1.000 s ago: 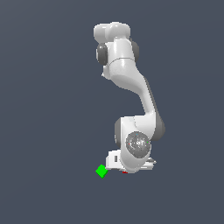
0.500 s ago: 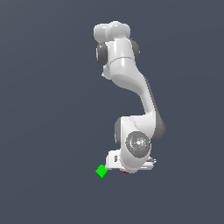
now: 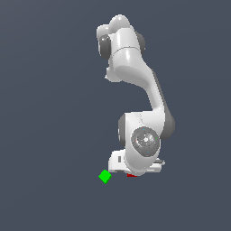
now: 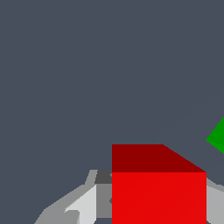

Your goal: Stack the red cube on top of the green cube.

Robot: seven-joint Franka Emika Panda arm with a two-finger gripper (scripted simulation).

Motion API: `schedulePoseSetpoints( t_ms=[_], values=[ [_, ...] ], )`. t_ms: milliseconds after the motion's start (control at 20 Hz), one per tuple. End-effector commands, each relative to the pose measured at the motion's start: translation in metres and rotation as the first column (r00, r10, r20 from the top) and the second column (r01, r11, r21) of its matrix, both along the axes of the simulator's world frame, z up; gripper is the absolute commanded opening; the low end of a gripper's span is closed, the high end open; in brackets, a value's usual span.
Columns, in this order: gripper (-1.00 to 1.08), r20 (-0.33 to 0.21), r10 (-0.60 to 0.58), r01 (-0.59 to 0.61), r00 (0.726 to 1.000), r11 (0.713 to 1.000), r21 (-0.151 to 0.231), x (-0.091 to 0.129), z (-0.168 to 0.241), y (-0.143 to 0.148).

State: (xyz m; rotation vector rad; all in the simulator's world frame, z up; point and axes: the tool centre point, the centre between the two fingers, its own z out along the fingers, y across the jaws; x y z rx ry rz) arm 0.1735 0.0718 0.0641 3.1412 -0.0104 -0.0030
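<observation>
The red cube (image 4: 158, 192) fills the lower part of the wrist view, with a grey finger (image 4: 85, 205) against one side and the other finger (image 4: 214, 203) against the opposite side. My gripper (image 4: 158, 210) is shut on it. In the exterior view only a red sliver (image 3: 131, 175) shows under the white hand, where the gripper (image 3: 133, 173) is low over the floor. The green cube (image 3: 104, 176) sits as a diamond just to the exterior view's left of the hand, apart from the red cube. It also shows at the edge of the wrist view (image 4: 217, 138).
The white arm (image 3: 135, 90) rises over the cubes and its wrist (image 3: 144, 142) hides most of the hand in the exterior view. The floor (image 3: 49, 135) is plain dark grey.
</observation>
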Motion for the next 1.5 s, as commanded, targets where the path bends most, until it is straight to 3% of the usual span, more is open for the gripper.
schedulePoseSetpoints(
  t_ms=[0, 350, 700, 1450],
  values=[
    [-1.00, 0.001, 0.000, 0.000, 1.000, 1.000, 0.000, 0.000, 0.017, 0.000],
    [-1.00, 0.002, 0.000, 0.000, 1.000, 1.000, 0.000, 0.001, 0.052, 0.000],
    [-1.00, 0.003, 0.000, 0.000, 1.000, 1.000, 0.000, 0.002, 0.052, -0.004],
    [-1.00, 0.003, 0.000, 0.000, 1.000, 1.000, 0.000, 0.010, 0.012, -0.089]
  ],
)
